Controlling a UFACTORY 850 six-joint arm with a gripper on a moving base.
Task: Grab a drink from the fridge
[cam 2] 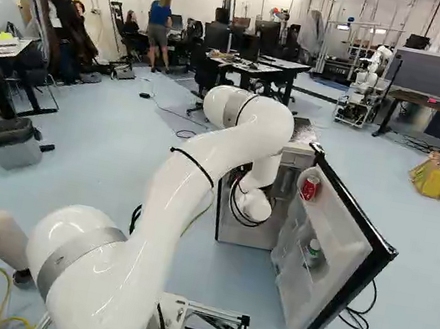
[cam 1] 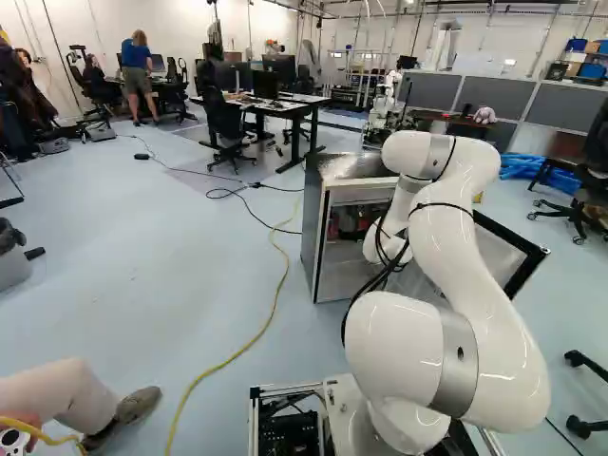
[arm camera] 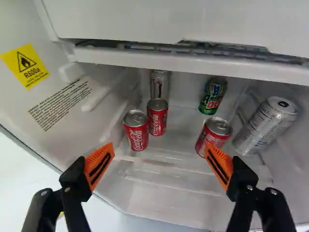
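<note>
Cans stand inside the open fridge. My gripper is open in the wrist view, nothing between its orange pads. Ahead of it are two red cans side by side, with a silver can behind them. Another red can lies beyond one fingertip, partly overlapped by it. Farther back is a green can, and a large silver can leans at the side wall. In both base views the arm's wrist hides the gripper. The door holds a red can and a bottle.
A shelf edge runs across above the cans. The swung-out door stands to the arm's right. A person's leg is close at the left of the base, near a yellow cable. Another robot stands far back.
</note>
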